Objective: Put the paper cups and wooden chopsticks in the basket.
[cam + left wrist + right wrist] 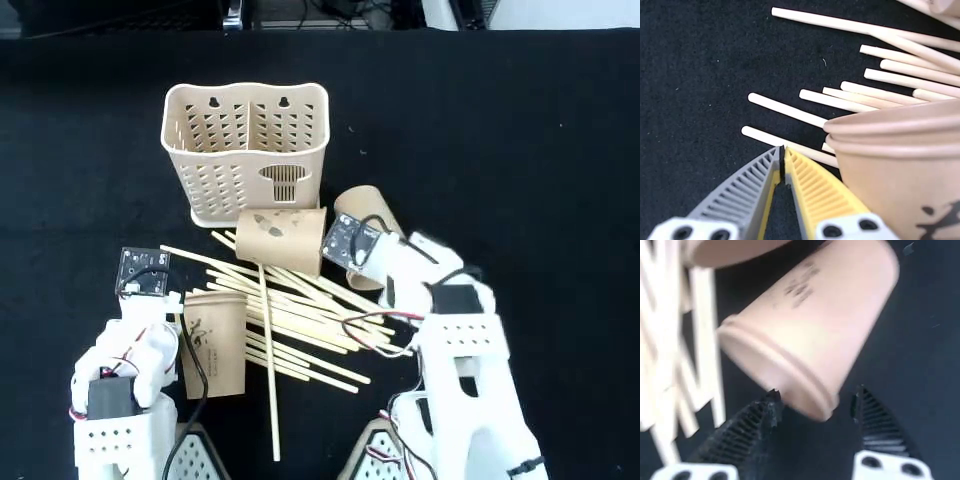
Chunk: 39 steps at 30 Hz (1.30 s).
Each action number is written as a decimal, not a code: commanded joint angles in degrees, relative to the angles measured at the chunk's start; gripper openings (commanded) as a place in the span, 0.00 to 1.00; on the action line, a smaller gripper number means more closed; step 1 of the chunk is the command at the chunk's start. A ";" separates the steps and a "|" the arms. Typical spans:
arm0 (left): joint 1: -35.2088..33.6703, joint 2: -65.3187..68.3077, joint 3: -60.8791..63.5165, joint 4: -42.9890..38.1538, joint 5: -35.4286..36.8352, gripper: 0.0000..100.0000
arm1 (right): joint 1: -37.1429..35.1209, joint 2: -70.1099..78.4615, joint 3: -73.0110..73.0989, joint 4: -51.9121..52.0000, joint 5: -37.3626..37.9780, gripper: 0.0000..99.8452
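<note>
Lying sideways by the basket front-right corner, paper cup presents its rim between the spread right gripper fingers, long axis running away from them; left gripper closed, empty, farther off.

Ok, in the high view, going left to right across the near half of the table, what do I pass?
left arm → paper cup lying on its side → spread of wooden chopsticks → right arm
</note>
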 commanded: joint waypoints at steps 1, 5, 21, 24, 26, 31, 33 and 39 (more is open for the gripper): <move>0.22 -0.62 0.92 1.05 -0.44 0.03 | 0.18 -1.19 1.71 -11.25 -1.76 0.24; 0.22 -0.62 0.92 1.05 -0.44 0.03 | 0.18 -1.19 3.65 -15.03 -2.29 0.24; 0.22 -0.62 0.92 1.05 -0.44 0.03 | 0.44 -1.71 -14.11 6.77 -9.14 0.01; 0.22 -0.62 0.92 1.05 -0.44 0.03 | 0.44 -1.36 -23.87 18.11 -12.22 0.01; 0.22 -0.62 0.92 1.05 -0.44 0.03 | 0.53 -1.27 -30.29 25.67 -12.48 0.01; 0.22 -0.62 0.92 1.05 -0.44 0.03 | 5.36 -0.57 -43.30 37.98 -12.22 0.01; 0.22 -0.62 0.92 1.05 -0.44 0.03 | 9.67 1.80 -46.37 39.74 -12.22 0.01; 0.22 -0.62 0.92 1.05 -0.44 0.03 | 21.54 17.71 -53.49 40.35 -16.26 0.01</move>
